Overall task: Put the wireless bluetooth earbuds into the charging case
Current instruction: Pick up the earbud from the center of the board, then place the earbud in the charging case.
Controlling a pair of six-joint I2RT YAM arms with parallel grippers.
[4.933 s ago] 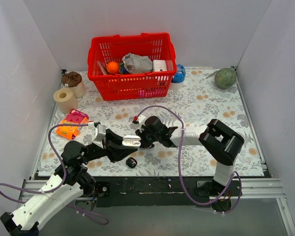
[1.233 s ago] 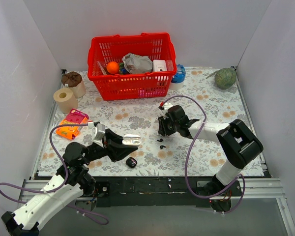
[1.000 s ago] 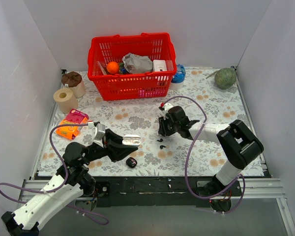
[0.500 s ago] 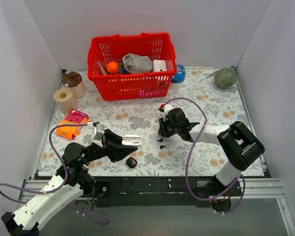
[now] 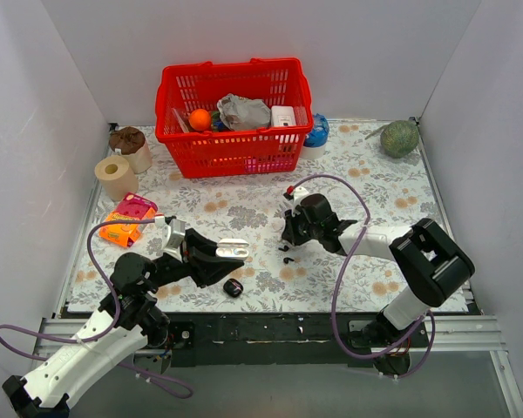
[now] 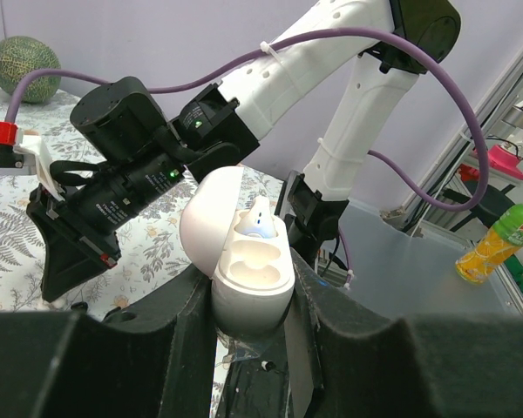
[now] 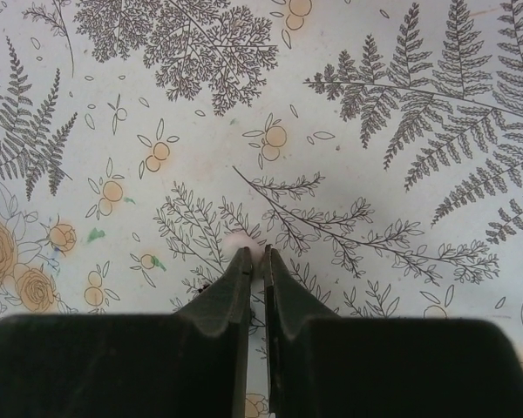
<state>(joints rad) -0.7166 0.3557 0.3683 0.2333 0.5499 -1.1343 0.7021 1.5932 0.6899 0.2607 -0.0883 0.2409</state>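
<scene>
Two tiny black earbuds (image 5: 286, 259) lay on the fern-print tablecloth (image 7: 401, 131) just right of centre in the overhead view, directly below the right gripper (image 5: 288, 241). Both stood clear, the upper one just below the dark fingers.

Over the last second that gripper had settled a touch closer over them. Its jaws had drawn in from plainly apart to nearly together. In the wrist view a small pale earbud showed at the fingertips. I could not say the pinch had caught anything, and it looked to me like a pick attempt that might have closed on air.

The left gripper (image 5: 229, 254) had not moved. It stayed clamped on a white pill-shaped case (image 6: 248, 270) with its lid swung back, one socket bare and something pale in the other. That case ran left to right in the overhead view, its open end toward the right gripper.

The black charging case (image 5: 233, 287) sat apart on the cloth at lower centre, with neither gripper on it. It was too small and rounded to read a long axis, a facing, or whether it was shut. No earbud had gone into it yet.
</scene>
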